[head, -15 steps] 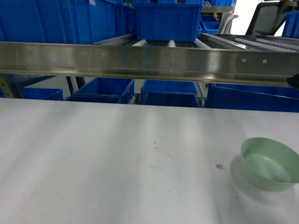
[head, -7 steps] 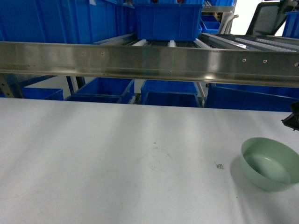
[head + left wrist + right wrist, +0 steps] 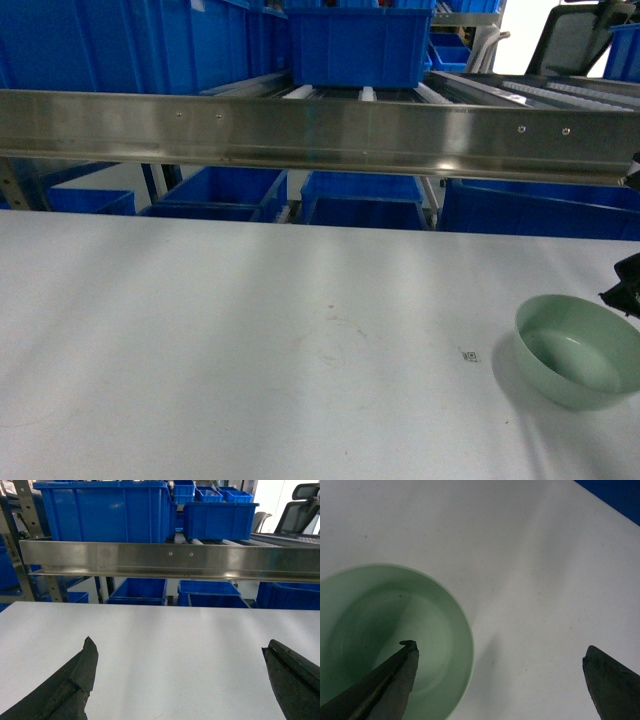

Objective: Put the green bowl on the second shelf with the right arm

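Green bowl [image 3: 577, 350] sits upright near the right edge of the white tabletop [image 3: 250, 340], the right claw [image 3: 500, 680] spread wide above it, one finger over the hollow, seemingly to straddle the rim for lifting.

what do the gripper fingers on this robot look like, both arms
Only the tips show. The left gripper has two dark grey-black fingers, wedge-shaped, tapering to blunt points, with a rough matte surface. The right gripper has similar dark pointed fingers, one with a small notch at its tip. In the head view only a black angular piece appears at the right edge. No cables or markings visible.
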You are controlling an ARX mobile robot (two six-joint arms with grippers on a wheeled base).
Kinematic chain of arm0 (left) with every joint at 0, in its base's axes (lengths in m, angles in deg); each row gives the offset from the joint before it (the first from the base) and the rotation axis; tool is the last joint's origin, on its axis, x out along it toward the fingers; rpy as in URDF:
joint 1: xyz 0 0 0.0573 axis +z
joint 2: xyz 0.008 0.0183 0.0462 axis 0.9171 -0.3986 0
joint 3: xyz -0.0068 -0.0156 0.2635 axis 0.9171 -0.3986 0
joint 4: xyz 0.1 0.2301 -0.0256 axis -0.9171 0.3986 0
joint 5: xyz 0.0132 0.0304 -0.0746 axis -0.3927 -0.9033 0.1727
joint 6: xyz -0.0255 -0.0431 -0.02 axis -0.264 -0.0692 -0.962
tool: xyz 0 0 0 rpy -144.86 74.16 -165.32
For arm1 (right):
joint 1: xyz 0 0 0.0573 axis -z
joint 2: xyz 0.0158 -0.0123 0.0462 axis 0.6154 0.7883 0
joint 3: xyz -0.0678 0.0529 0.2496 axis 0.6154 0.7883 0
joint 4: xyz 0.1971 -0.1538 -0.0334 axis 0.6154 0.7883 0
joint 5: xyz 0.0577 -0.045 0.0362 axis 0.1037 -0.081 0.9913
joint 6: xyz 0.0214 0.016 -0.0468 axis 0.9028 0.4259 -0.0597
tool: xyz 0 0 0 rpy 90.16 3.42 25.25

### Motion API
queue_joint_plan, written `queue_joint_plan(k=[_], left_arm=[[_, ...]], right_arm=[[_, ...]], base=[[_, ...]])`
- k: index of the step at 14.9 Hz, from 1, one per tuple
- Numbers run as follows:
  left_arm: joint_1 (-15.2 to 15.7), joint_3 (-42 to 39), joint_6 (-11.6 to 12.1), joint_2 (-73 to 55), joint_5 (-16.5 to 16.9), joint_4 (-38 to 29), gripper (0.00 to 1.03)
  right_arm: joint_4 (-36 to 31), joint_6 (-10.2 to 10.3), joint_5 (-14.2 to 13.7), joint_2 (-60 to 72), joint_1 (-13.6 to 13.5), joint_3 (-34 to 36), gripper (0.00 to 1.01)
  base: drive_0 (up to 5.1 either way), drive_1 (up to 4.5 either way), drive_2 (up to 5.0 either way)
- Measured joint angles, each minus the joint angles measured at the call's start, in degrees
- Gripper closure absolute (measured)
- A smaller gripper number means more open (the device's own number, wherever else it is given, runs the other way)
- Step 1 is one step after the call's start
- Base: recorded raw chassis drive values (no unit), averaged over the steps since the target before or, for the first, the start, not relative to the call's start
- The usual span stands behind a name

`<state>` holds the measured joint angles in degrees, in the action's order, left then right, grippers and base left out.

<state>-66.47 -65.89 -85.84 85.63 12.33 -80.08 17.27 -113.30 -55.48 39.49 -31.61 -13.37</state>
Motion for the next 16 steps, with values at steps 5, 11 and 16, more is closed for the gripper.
queue_joint_plan(k=[5,11,16], left_arm=[[0.00,0.00,0.00,0.00,0.00,0.00,0.05],[0.00,0.00,0.00,0.00,0.02,0.00,0.05],[0.00,0.00,0.00,0.00,0.00,0.00,0.05]], right_arm=[[0.61,-2.21,0.87,0.07,-0.04,2.12,0.03],[2.71,-3.19,2.19,4.92,1.22,-0.13,0.03],[3.52,-3.19,2.34,9.79,1.51,-4.46,0.03]], base=[[0.0,0.00,0.0],[0.0,0.00,0.0],[0.0,0.00,0.0]])
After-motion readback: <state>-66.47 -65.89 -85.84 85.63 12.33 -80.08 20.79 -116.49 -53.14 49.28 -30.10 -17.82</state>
